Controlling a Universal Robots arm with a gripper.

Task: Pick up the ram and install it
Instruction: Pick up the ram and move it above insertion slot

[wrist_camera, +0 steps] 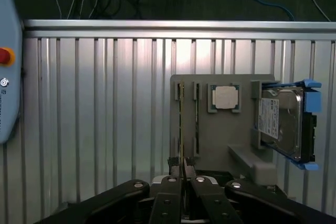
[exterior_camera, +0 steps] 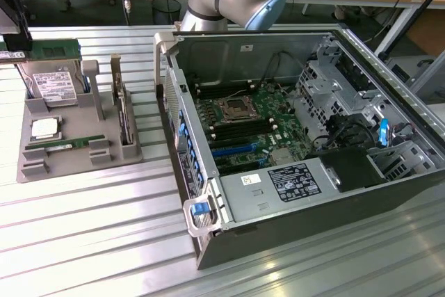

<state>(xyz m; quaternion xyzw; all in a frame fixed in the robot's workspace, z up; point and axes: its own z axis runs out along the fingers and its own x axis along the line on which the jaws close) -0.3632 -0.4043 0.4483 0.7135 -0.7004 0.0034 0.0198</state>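
Observation:
In the exterior view the ram (exterior_camera: 52,51), a thin green stick, hangs level above the hard drive at the far left. My gripper (exterior_camera: 15,46) is shut on its middle. From the wrist camera the ram (wrist_camera: 181,140) appears edge-on as a thin line running out from between my shut fingertips, with the gripper (wrist_camera: 182,176) above the grey parts tray (wrist_camera: 220,140). The open computer case (exterior_camera: 174,53) lies to the exterior view's right, with black memory slots (exterior_camera: 226,92) beside the processor socket (exterior_camera: 233,109).
The grey tray (exterior_camera: 76,161) holds a hard drive (exterior_camera: 54,88), a processor chip (exterior_camera: 45,129), another green stick (exterior_camera: 66,145) lying flat and an upright expansion card (exterior_camera: 124,119). A pendant with a red button (wrist_camera: 6,56) lies on the ribbed metal table (exterior_camera: 90,227).

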